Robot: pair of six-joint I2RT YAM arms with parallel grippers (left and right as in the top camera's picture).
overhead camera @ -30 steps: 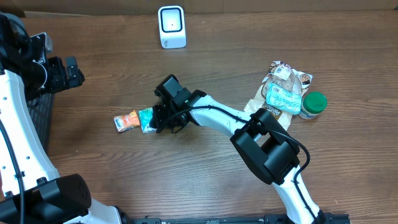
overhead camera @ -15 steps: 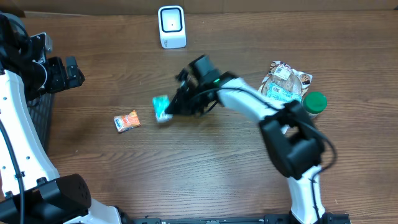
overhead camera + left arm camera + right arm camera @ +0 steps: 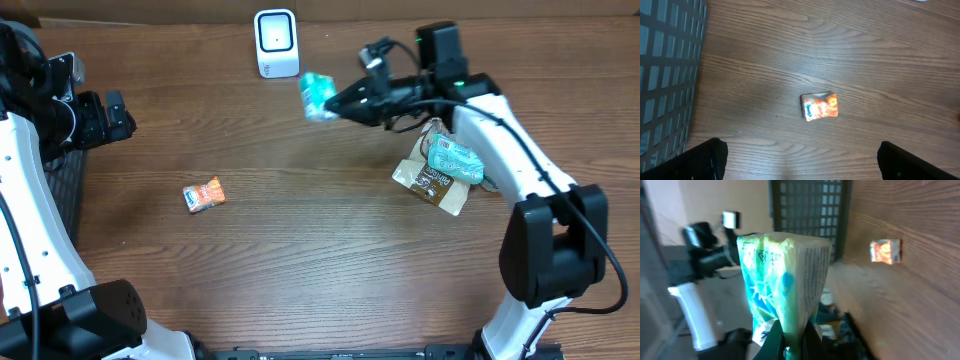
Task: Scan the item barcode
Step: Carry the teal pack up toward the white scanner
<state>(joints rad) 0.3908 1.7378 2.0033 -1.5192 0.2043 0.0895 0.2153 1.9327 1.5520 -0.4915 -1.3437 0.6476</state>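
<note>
A teal snack packet hangs in the air just right of the white barcode scanner, which stands at the table's back edge. My right gripper is shut on the packet's lower edge. In the right wrist view the packet fills the centre and the gripper pinches its bottom seam. My left gripper is open, high above the table at the far left, with nothing between its fingers. An orange packet lies flat below it.
The orange packet lies on the wood at the left of centre. A pile of bagged snacks sits at the right under my right arm. A grey plastic basket stands at the left edge.
My right gripper has lifted the teal packet from beside the orange packet and carried it up and to the right, next to the scanner. The left arm has not moved.
</note>
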